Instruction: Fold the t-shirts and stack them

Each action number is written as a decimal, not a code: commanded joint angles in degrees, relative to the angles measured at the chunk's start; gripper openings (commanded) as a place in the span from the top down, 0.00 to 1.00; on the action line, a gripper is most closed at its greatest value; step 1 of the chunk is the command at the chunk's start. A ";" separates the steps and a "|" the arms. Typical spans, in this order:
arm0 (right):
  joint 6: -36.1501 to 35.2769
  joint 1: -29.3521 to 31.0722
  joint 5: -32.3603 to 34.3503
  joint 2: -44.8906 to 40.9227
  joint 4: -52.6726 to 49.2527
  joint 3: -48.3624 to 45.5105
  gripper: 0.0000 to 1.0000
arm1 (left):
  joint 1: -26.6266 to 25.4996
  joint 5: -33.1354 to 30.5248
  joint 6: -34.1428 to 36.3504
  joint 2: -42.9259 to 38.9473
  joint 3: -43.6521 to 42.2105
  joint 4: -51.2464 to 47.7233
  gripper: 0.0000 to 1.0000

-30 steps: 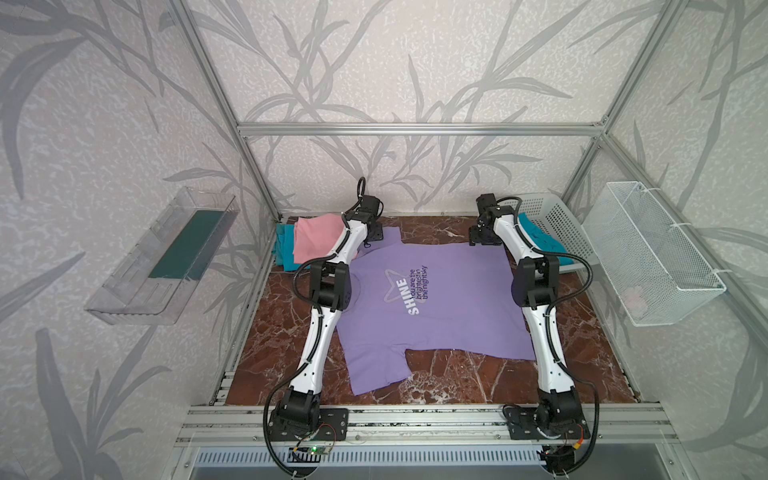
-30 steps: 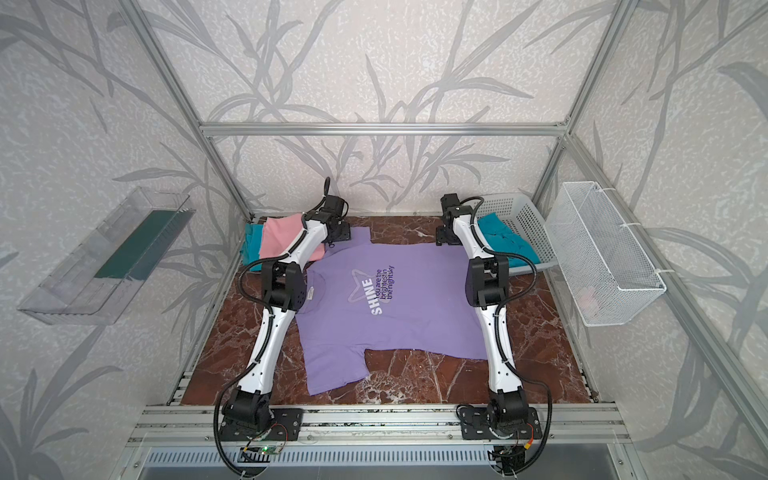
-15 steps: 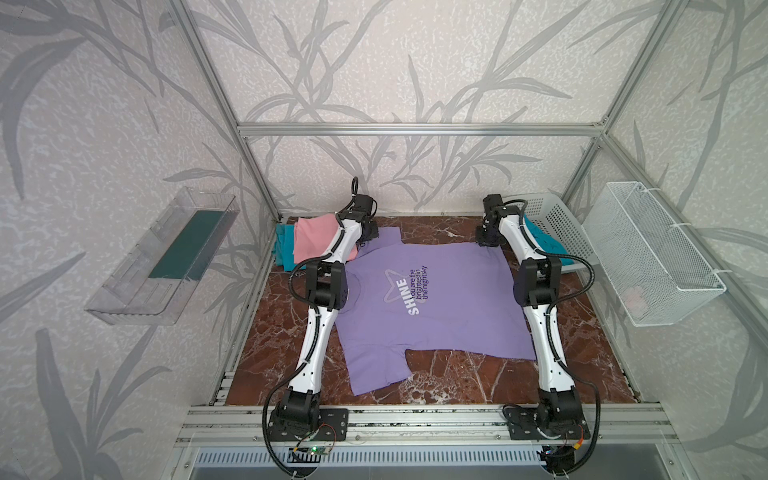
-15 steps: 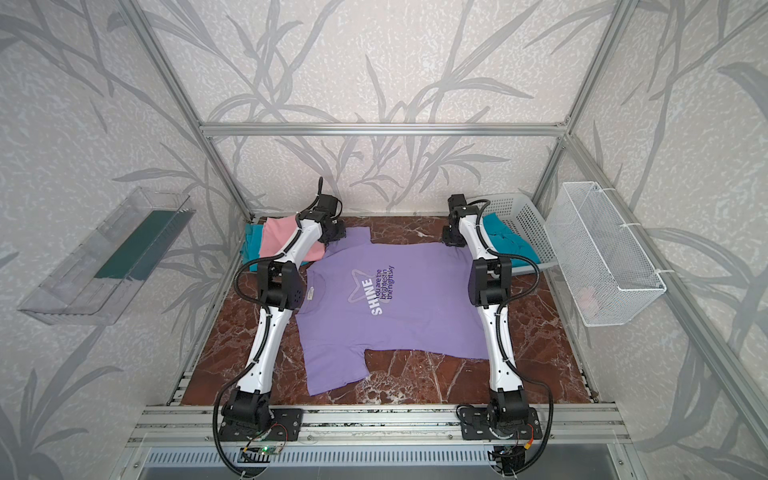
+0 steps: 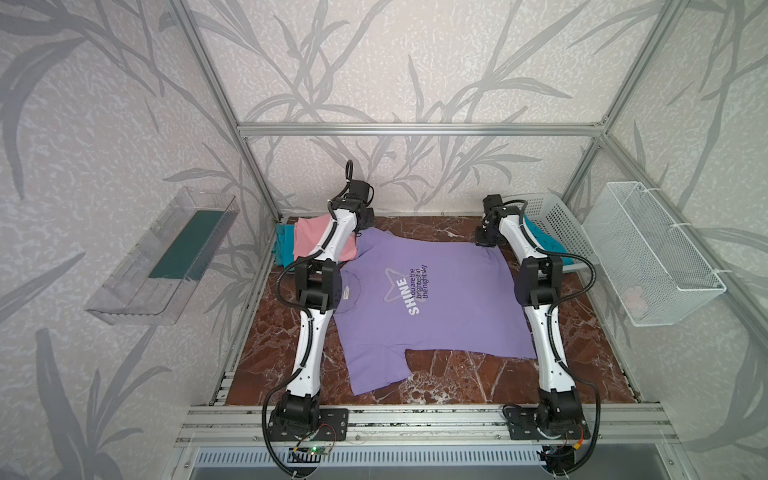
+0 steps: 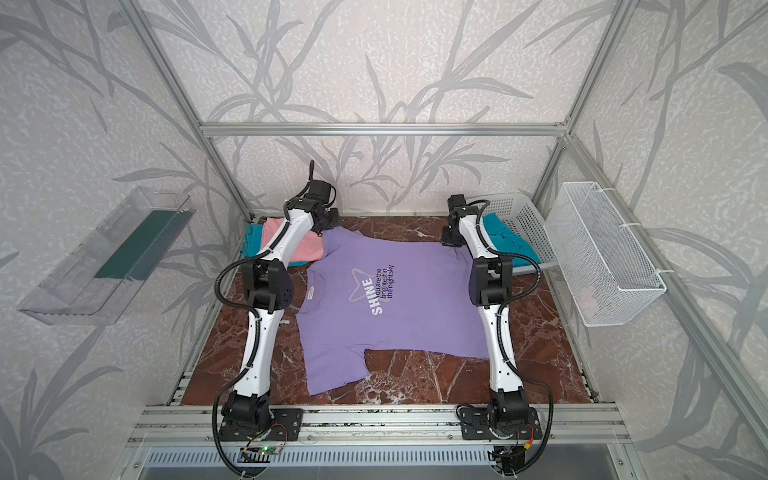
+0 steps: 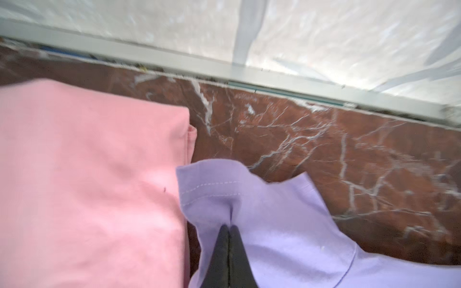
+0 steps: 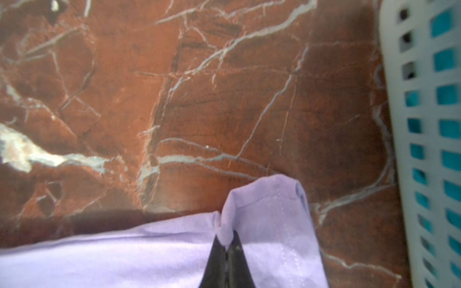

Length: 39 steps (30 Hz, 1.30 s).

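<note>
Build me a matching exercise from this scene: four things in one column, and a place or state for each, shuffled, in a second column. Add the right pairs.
Column one
1. lavender t-shirt
2. pink t-shirt
3. white plastic basket
4. left end effector

Column two
A. holds teal cloth, far right
B. shut on a lavender sleeve hem
C. spread flat, print facing up, in the middle
D. folded, lying on a teal t-shirt, far left

Pairs: 1-C, 2-D, 3-A, 4-B
</note>
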 commanded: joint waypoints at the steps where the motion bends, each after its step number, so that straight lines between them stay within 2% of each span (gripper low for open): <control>1: -0.78 -0.22 0.35 -10.78 8.02 -9.66 1.00 | 0.19 -0.03 -0.81 -9.29 -9.30 4.42 1.00; 7: -0.82 -0.22 0.55 -22.70 21.97 -28.93 1.00 | 0.24 0.29 -3.50 -19.12 -27.31 10.69 1.00; 13: -0.66 -0.31 1.92 -30.34 30.46 -41.72 1.00 | -0.06 2.02 -5.87 -22.29 -35.75 12.02 1.00; 17: -0.79 -0.40 1.23 -32.49 31.24 -45.99 1.00 | -0.22 1.90 -6.48 -23.02 -38.00 10.14 1.00; 25: 0.15 -0.40 0.70 -35.77 33.65 -55.30 1.00 | -0.53 1.77 -8.35 -27.02 -47.75 12.27 1.00; 34: 3.34 -0.49 0.86 -37.68 33.41 -61.35 1.00 | -2.21 1.49 -9.75 -28.41 -57.87 13.49 1.00; 36: 4.17 -0.57 0.44 -38.35 33.32 -62.08 0.90 | -2.39 1.23 -10.10 -28.71 -59.43 13.34 1.00; 39: 5.19 -0.57 -1.64 -39.64 31.42 -62.93 0.62 | -2.48 0.48 -10.67 -29.32 -60.80 12.17 0.74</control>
